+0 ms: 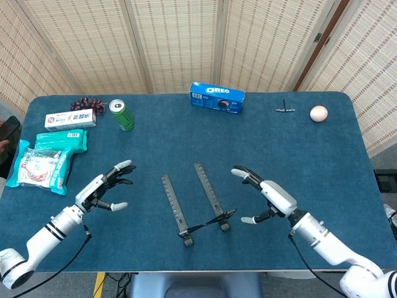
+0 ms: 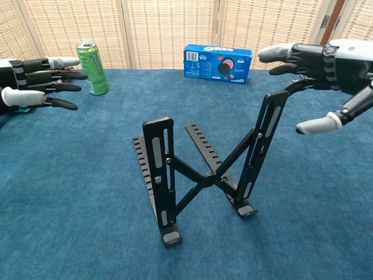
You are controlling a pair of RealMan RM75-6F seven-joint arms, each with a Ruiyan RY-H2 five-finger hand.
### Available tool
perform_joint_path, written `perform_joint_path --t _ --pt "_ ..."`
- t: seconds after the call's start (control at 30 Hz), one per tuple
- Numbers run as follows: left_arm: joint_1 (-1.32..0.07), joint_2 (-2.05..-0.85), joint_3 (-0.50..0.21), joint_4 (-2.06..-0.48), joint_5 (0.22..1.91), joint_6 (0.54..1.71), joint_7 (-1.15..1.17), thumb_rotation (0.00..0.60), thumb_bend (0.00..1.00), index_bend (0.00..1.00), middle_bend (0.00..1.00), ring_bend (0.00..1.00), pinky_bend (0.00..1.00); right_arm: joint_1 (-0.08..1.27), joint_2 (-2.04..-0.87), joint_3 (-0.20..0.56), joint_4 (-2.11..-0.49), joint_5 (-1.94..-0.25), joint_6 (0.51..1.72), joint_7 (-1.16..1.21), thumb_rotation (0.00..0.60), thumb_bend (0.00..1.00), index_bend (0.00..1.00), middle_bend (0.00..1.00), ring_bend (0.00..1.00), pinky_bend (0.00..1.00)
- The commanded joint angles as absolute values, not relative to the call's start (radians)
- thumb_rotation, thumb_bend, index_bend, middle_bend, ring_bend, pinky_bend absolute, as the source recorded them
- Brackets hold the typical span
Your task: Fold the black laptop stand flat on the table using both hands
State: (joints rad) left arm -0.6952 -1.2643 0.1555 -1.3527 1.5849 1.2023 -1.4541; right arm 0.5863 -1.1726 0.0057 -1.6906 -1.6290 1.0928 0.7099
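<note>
The black laptop stand (image 1: 197, 205) (image 2: 204, 175) stands unfolded at the table's front middle, its two slotted arms raised and crossed by an X brace. My left hand (image 1: 105, 189) (image 2: 35, 81) hovers well to the stand's left, fingers spread, holding nothing. My right hand (image 1: 263, 194) (image 2: 326, 64) is close to the stand's right upright, fingers apart and curved toward its top, not touching it as far as I can tell.
A green can (image 1: 122, 115), toothpaste box (image 1: 70, 119), dark grapes (image 1: 87, 103) and teal packets (image 1: 46, 161) lie at the back left. An Oreo box (image 1: 216, 97) sits at the back middle, with a small metal tool (image 1: 285, 110) and an egg (image 1: 318, 113) at the back right.
</note>
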Motion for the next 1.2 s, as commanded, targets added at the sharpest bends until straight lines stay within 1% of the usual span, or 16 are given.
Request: perform_joint_path --t 0.03,0.1,0.27,0.6,0.8,0.97,1.1,1.2 --pt "-0.665 -1.257 0.126 -1.343 1.558 1.197 -1.317 0.600 0.15 0.01 0.12 0.08 0.19 0.595 -1.208 0.013 -1.696 -1.612 1.072 0.638 0.600 0.00 0.00 0.00 0.00 0.21" --pt "-0.658 -1.253 0.106 -1.360 1.538 1.194 -1.291 0.600 0.15 0.01 0.12 0.08 0.19 0.601 -1.227 0.019 -1.698 -1.600 1.061 0.607 0.600 0.00 0.00 0.00 0.00 0.21" --pt "-0.642 -1.242 0.082 -1.382 1.529 1.192 -1.231 0.600 0.15 0.01 0.12 0.08 0.19 0.624 -1.280 0.048 -1.684 -1.561 1.030 0.524 0.600 0.00 0.00 0.00 0.00 0.21" --pt "-0.608 -1.226 0.053 -1.396 1.527 1.191 -1.126 0.600 0.15 0.01 0.12 0.08 0.19 0.661 -1.402 0.128 -1.607 -1.447 1.005 0.373 0.600 0.00 0.00 0.00 0.00 0.21" --pt "-0.603 -1.218 0.042 -1.390 1.535 1.174 -1.089 0.600 0.15 0.01 0.12 0.08 0.19 0.674 -1.463 0.179 -1.558 -1.378 1.009 0.337 0.600 0.00 0.00 0.00 0.00 0.20" --pt "-0.604 -1.211 0.032 -1.384 1.540 1.159 -1.043 0.600 0.15 0.01 0.12 0.08 0.19 0.666 -1.473 0.200 -1.540 -1.363 1.037 0.326 0.600 0.00 0.00 0.00 0.00 0.16" --pt "-0.611 -1.206 0.027 -1.379 1.543 1.132 -1.005 0.600 0.15 0.01 0.12 0.08 0.19 0.651 -1.459 0.208 -1.541 -1.357 1.060 0.332 0.600 0.00 0.00 0.00 0.00 0.15" --pt "-0.618 -1.204 0.031 -1.367 1.555 1.113 -0.954 0.600 0.15 0.01 0.12 0.08 0.19 0.638 -1.436 0.202 -1.545 -1.378 1.083 0.314 0.600 0.00 0.00 0.00 0.00 0.15"
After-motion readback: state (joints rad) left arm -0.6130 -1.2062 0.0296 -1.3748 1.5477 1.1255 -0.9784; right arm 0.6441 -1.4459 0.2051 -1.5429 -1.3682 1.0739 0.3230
